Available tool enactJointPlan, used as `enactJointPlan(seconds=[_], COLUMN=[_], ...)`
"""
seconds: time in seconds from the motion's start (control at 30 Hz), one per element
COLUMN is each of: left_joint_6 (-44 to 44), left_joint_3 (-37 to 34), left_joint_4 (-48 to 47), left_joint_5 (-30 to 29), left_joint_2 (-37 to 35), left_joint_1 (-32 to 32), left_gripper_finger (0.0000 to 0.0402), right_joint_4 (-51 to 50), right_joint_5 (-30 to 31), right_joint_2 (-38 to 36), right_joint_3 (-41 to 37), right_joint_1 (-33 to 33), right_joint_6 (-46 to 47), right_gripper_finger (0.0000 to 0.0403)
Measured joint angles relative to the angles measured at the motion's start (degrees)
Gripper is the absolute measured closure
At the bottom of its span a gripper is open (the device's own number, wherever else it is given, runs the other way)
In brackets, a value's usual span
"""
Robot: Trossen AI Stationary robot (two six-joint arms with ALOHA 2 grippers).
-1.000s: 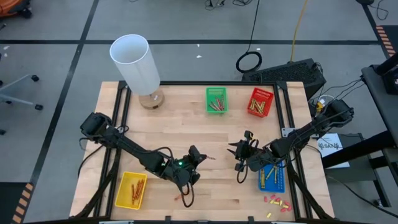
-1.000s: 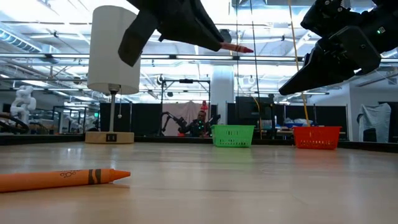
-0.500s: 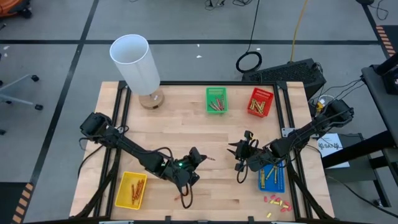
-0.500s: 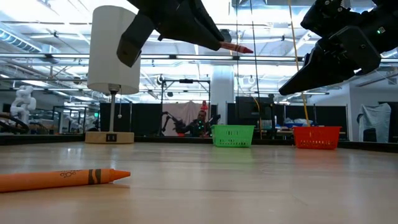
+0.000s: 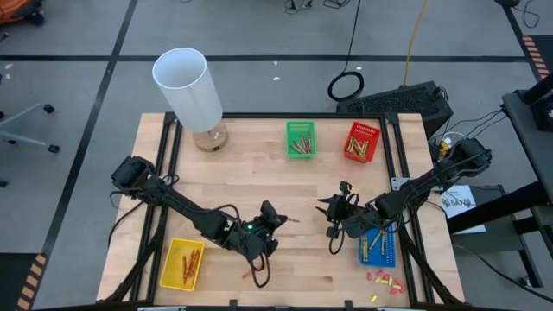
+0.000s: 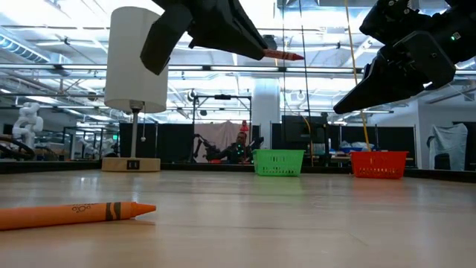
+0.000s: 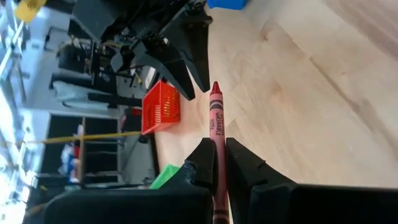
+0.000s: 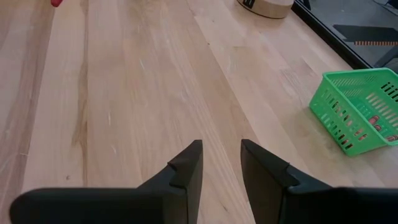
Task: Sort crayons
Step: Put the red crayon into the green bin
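Jaws of left gripper (image 7: 217, 163) pinching red crayon (image 7: 216, 121), label legible only at wrist

A: Was any text readable?
B: Yes. The red crayon (image 7: 217, 121) had "WASHABLE" in dark print on its wrapper, and the orange crayon (image 6: 74, 214) at the near left also had print, but that was too small to read.

The left arm reaches from the surface's left edge toward its front middle, its claw (image 7: 216, 163) raised above the surface and clamped on something thin. The right arm comes in from the right edge, its claw (image 8: 221, 163) lifted, fingers parted and empty.
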Motion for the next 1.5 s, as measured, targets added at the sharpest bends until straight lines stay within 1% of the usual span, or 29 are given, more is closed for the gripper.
enactJointPlan(seconds=[0.2, 0.27, 0.5, 0.67, 0.8, 0.9, 1.07, 1.2, 1.27, 1.37, 1.5], left_joint_6=[-8.95, -13.93, -40.24, -54.28, -67.18, -74.97, -81.26, -80.79, -78.81, -80.07, -81.18], left_joint_3=[0.00, 0.00, 0.02, 0.02, 0.04, 0.04, 0.04, 0.04, 0.04, 0.04, 0.04], left_joint_4=[-0.01, -0.01, 0.01, 0.01, 0.03, 0.01, 0.45, 0.47, 0.48, 0.45, 0.49], left_joint_5=[0.00, 0.01, 0.02, 0.02, 0.02, 0.04, 0.07, 0.07, 0.07, 0.07, 0.05], left_joint_2=[0.00, 0.00, 0.00, 0.00, 0.00, 0.00, 0.00, 0.00, 0.00, 0.00, 0.00], left_joint_1=[0.00, 0.00, 0.00, 0.00, 0.00, 0.01, 0.73, 1.85, 2.78, 5.20, 10.06], left_gripper_finger=[0.0386, 0.0386, 0.0386, 0.0386, 0.0386, 0.0386, 0.0386, 0.0386, 0.0386, 0.0386, 0.0386], right_joint_4=[0.02, 0.04, 0.19, 0.44, 0.44, 0.44, 0.44, 0.43, 0.44, 0.44, 0.44], right_joint_5=[0.00, 0.00, 0.22, 0.22, 0.22, 0.23, 0.24, 0.24, 0.22, 0.23, 0.22], right_joint_2=[0.00, 0.00, 0.00, 0.00, 0.00, 0.00, 0.00, 0.00, 0.00, 0.00, 0.00], right_joint_3=[0.00, 0.00, 0.00, 0.00, 0.00, 0.00, 0.00, 0.00, 0.00, 0.00, 0.00], right_joint_1=[0.00, 0.00, -0.04, -0.04, -0.04, -0.04, -0.04, -0.04, -0.04, -0.04, -0.04], right_joint_6=[0.20, 0.20, 0.02, 0.04, 0.02, 0.02, 0.02, 0.02, 0.02, 0.02, 0.02], right_gripper_finger=[0.0307, 0.0307, 0.0307, 0.0307, 0.0307, 0.0307, 0.0307, 0.0307, 0.0307, 0.0307, 0.0307])
